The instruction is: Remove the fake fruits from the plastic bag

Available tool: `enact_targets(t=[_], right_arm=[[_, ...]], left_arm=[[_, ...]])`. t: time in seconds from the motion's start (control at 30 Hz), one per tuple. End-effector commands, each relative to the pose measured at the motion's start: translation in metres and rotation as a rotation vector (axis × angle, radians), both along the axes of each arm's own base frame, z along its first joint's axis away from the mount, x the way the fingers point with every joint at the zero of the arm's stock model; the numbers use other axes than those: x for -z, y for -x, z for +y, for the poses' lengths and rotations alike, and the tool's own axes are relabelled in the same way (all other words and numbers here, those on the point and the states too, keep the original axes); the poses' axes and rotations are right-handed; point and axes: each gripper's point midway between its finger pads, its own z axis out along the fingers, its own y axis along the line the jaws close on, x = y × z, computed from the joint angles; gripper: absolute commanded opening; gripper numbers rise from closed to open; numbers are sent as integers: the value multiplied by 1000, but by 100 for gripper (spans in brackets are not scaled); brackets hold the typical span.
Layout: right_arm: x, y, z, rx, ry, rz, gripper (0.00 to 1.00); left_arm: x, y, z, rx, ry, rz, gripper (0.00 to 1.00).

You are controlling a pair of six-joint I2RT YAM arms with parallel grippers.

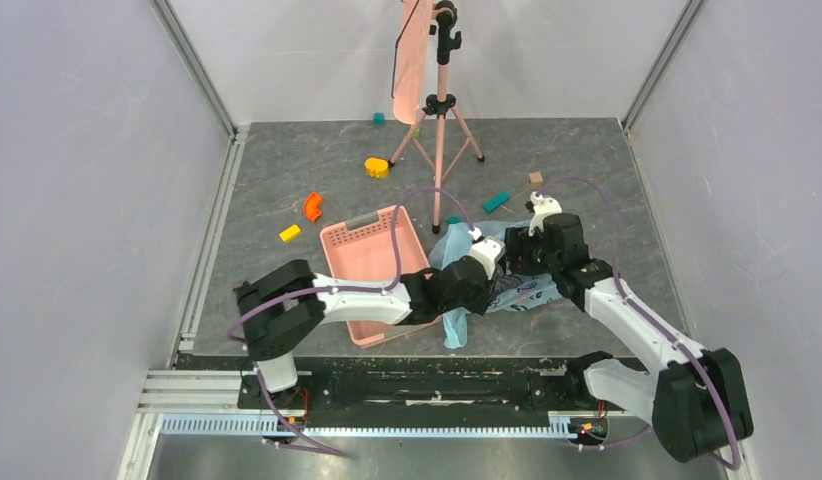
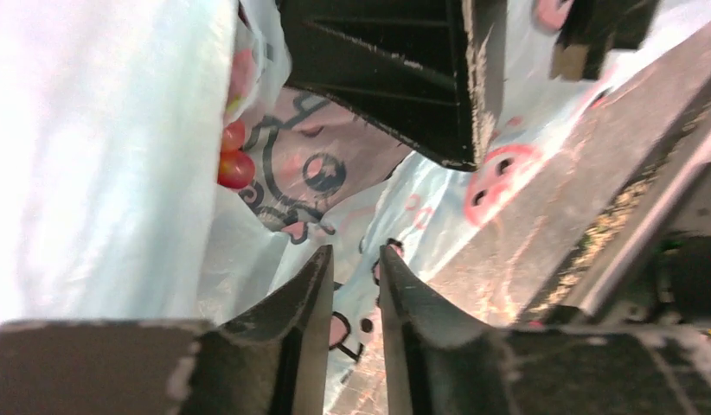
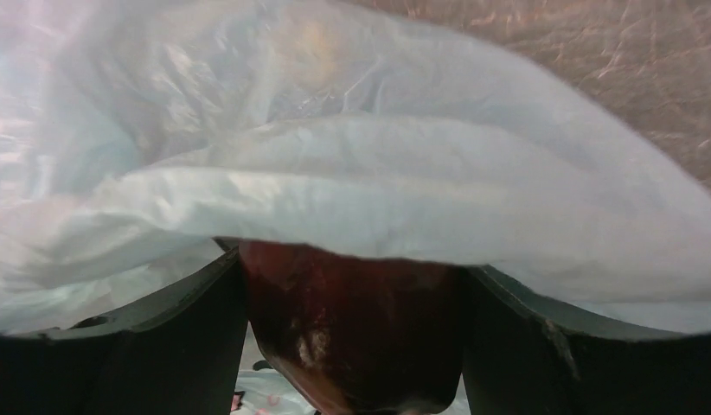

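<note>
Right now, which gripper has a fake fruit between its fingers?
The right gripper: a dark-red fake fruit fills its finger gap; the left gripper's narrow gap is empty.

Left fingers (image 2: 291, 320) slightly parted, pointing toward right fingers (image 3: 162, 346) (which clasp a fake fruit (image 3: 352, 337)).

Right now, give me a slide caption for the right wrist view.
Right gripper clasps a dark-red fake fruit beneath the light-blue plastic bag.

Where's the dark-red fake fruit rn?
Right wrist view: the glossy dark-red fake fruit sits between the right gripper's fingers, under a fold of the light-blue plastic bag.
</note>
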Motion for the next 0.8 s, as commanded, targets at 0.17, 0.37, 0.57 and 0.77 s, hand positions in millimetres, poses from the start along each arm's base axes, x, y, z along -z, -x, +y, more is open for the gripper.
enact_targets(t=[0.17,0.37,0.57,0.77], right_arm=[[-78,5,10,-18,-107,-116,50],[-102,27,30,-128,-207,-111,50],[-148,64,74,-424,-398,-179,50],[-189,76,102,-491,-455,-248,50]], left_arm=[[-128,4,0,43,239,-75,42],[-187,16,31,46,327,-109,43],[-219,20,94,-52,352,-148,46],[-219,25,176,-213,350,-162,50]])
